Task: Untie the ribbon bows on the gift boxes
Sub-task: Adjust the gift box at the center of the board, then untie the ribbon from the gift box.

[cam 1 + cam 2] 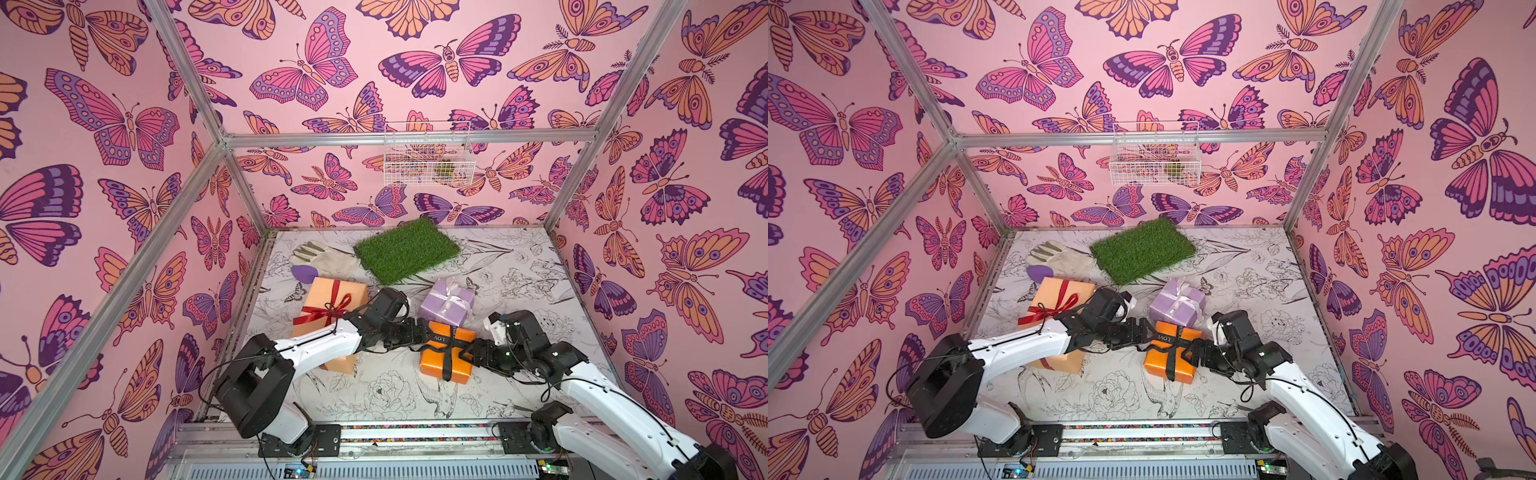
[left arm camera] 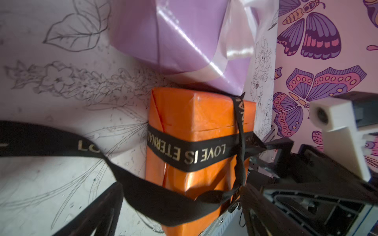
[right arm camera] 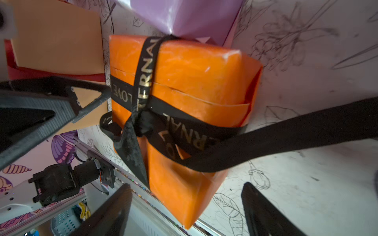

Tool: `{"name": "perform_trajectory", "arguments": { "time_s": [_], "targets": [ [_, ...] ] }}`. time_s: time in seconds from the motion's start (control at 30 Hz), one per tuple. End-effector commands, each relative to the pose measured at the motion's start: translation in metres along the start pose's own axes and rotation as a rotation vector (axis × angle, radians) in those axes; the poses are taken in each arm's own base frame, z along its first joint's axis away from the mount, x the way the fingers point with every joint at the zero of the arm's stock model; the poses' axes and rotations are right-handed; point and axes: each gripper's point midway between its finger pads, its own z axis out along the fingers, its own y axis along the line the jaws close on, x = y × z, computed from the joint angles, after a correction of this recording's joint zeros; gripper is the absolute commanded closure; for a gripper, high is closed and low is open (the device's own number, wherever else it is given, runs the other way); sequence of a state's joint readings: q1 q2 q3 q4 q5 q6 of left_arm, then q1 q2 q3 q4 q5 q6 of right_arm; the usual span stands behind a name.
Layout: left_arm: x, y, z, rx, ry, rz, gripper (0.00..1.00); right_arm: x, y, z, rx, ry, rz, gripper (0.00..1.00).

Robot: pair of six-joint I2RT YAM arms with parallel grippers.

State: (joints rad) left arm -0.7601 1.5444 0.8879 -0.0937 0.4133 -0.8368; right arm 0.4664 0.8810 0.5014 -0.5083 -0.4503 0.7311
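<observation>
Robot-lab test cell: silver aluminium-extrusion frame (image 1: 187, 75), pink butterfly-print wall panels (image 1: 374, 104), white flower-sketch tabletop (image 1: 519, 291), white-and-black robot arms (image 1: 324, 340) bolted to front metal rail (image 1: 415, 434).

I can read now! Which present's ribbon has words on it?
The orange box, tied with a black ribbon reading LOVE IS ETERNAL. The red ribbon and pale ribbon are plain.

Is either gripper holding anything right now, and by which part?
Nothing is held: the left gripper and right gripper both stand open at the orange gift box, neither pinching its black ribbon.
</observation>
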Motion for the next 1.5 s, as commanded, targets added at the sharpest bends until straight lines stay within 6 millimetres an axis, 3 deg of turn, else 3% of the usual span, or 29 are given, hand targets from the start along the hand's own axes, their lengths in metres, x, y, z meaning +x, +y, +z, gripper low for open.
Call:
{"name": "perform_trajectory", "arguments": {
  "time_s": [0.0,0.23,0.4,0.53,0.7,0.87,1.03,1.23,1.47],
  "targets": [
    [-0.019,-0.028,0.008,0.093,-0.037,0.042,0.08,-0.007,0.024,0.008,-0.103,-0.019,0.016,0.17],
    [-0.041,-0.042,0.039,0.143,-0.036,0.071,0.09,-0.012,0.055,0.03,-0.224,-0.036,-0.002,0.2],
    [-0.063,-0.052,0.049,0.165,-0.053,0.111,0.1,-0.013,0.064,0.04,-0.198,0.004,-0.028,0.18],
    [-0.087,-0.039,0.041,0.15,-0.084,0.109,0.09,-0.006,0.04,0.032,-0.058,0.015,-0.033,0.14],
    [-0.1,-0.002,0.005,0.036,-0.12,0.117,0.1,-0.005,0.02,0.002,0.084,-0.035,-0.052,0.13],
    [-0.083,0.02,-0.033,-0.134,-0.12,0.191,0.11,-0.024,0.01,-0.019,0.145,-0.111,-0.046,0.13],
    [-0.052,0.017,-0.051,-0.152,-0.103,0.206,0.25,-0.053,0.01,-0.021,0.182,-0.17,-0.035,0.16],
    [-0.011,0.009,-0.048,-0.204,-0.08,0.244,0.33,-0.093,0.018,-0.015,0.185,-0.251,-0.006,0.38],
    [0.002,-0.003,-0.035,-0.308,-0.073,0.368,0.37,-0.11,0.043,0.003,0.107,-0.208,-0.021,0.5]
  ]
}}
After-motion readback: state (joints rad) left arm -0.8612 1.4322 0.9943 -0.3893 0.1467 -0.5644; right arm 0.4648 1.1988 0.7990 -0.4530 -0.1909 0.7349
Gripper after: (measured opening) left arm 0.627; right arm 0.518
